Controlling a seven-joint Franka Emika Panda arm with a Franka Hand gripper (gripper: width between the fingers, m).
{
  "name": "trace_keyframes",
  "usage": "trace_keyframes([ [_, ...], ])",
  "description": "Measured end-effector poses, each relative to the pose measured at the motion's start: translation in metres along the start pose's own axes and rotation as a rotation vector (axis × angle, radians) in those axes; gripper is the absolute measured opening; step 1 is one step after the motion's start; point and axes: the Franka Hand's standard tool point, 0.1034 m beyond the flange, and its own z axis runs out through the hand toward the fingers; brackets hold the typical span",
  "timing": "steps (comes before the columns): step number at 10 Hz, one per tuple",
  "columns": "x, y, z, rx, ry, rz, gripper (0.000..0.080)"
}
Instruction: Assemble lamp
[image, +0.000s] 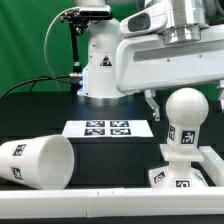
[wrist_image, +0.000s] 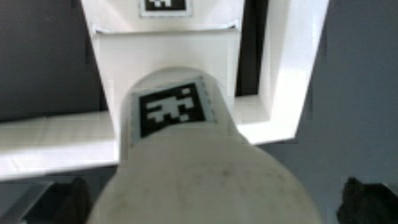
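Claw (wrist_image: 214, 200) open, jaws wide either side of the bulb (image: 187, 108). Bulb upright on base (image: 178, 176), long axis vertical. Shade (image: 40, 160) on its side, well apart.

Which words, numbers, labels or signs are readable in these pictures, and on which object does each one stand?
No word or number is readable anywhere.
A triangle logo, too small to read inside: on the robot pedestal.
Black-and-white square tags, patterns without letters: on the marker board, shade, bulb, base.
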Motion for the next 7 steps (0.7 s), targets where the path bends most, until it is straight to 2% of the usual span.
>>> trace_keyframes([
  [1,0.0,0.006,0.001,0.0,-0.041,0.001,0.0698],
  [2,-0.006,0.01,0.001,0.008,-0.138,0.005,0.0698],
  [5,-0.005,0.011,-0.013,0.023,-0.327,0.007,0.0698],
  [7,-0.002,0.011,-0.011,0.015,-0.301,0.035,0.0669],
])
